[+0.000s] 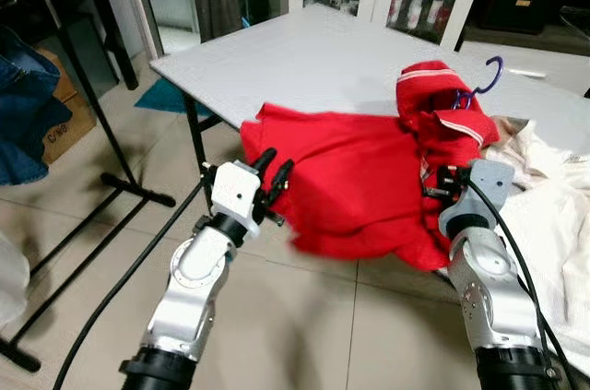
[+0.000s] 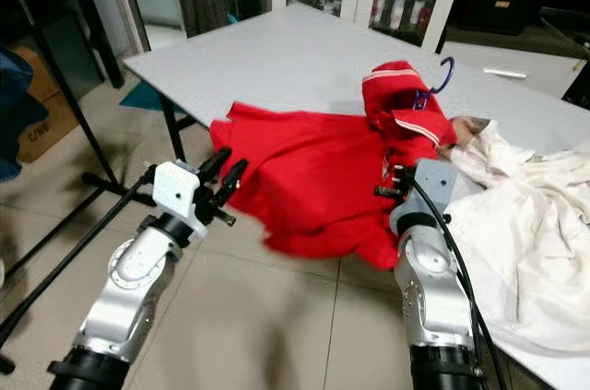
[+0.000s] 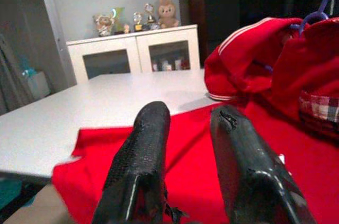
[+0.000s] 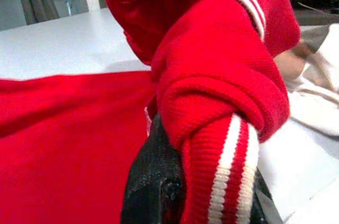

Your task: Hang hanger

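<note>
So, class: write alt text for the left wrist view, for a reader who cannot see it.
Two black fingers of the left gripper, held apart, point over a red garment spread on a white table. A purple hanger hook shows above the bunched red cloth, and a white cabinet stands behind.

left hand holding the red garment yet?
No, the left hand is open, its fingers apart just short of the red garment.

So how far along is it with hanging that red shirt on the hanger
Done: the purple plastic hanger already sits inside the red knit shirt. In hand: the right gripper pinches its striped cuff; the left gripper waits open beside it. Left: lifting it off the grey table and hanging it.
</note>
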### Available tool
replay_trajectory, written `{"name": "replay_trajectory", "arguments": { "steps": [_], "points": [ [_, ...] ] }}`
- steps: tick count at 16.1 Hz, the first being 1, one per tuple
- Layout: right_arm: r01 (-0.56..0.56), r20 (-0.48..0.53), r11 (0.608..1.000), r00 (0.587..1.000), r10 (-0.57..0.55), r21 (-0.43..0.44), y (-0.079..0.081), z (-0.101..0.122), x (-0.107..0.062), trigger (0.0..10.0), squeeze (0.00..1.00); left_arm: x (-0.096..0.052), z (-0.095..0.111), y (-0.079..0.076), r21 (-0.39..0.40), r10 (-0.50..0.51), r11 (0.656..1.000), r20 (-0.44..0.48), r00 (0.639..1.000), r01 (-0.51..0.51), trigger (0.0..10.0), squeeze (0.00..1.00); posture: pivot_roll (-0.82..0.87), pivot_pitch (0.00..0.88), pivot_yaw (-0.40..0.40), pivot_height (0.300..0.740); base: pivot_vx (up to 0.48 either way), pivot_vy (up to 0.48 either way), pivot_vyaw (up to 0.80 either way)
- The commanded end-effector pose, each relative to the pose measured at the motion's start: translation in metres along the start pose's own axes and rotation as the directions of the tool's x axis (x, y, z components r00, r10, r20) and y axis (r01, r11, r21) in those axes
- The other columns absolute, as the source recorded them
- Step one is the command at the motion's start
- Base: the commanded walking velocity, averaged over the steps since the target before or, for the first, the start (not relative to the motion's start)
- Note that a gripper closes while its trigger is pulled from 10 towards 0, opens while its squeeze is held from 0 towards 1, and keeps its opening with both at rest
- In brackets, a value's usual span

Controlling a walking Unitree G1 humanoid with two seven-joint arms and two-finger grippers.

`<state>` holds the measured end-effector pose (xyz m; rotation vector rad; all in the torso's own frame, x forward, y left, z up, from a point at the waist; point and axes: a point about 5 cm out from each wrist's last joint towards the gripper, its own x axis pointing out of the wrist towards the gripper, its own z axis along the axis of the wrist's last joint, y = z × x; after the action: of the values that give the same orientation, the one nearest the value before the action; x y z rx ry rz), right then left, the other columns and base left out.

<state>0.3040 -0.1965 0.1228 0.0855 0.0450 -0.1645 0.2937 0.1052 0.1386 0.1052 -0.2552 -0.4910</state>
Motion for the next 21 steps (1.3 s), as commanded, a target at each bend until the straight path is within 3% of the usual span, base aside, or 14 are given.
{"name": "replay_trajectory", "arguments": {
  "steps": [1, 14, 21],
  "points": [
    [0.002, 0.022, 1.000, 1.000, -0.002, -0.010, -0.002, 0.006, 0.000, 10.0, 0.00, 0.003, 0.002, -0.001, 0.007, -0.011, 1.000, -0.003, 1.000, 0.011, 10.0, 0.00, 0.01, 0.066, 0.003, 0.740, 0.428, 0.000, 0.00],
    [-0.077, -0.008, 0.997, 0.997, 0.077, 0.009, 0.011, 0.000, 0.000, 10.0, 0.00, 0.003, 0.000, 0.002, 0.017, -0.011, 1.000, -0.014, 1.000, 0.011, 10.0, 0.00, 0.03, 0.057, 0.009, 0.740, 0.422, 0.000, 0.00],
    [0.022, 0.010, 0.999, 1.000, -0.022, -0.023, -0.003, 0.003, 0.002, 10.0, 0.00, 0.005, -0.002, 0.001, 0.024, -0.013, 1.000, -0.024, 1.000, 0.014, 10.0, 0.00, 0.03, 0.051, 0.008, 0.740, 0.422, 0.000, 0.00]
  ]
}}
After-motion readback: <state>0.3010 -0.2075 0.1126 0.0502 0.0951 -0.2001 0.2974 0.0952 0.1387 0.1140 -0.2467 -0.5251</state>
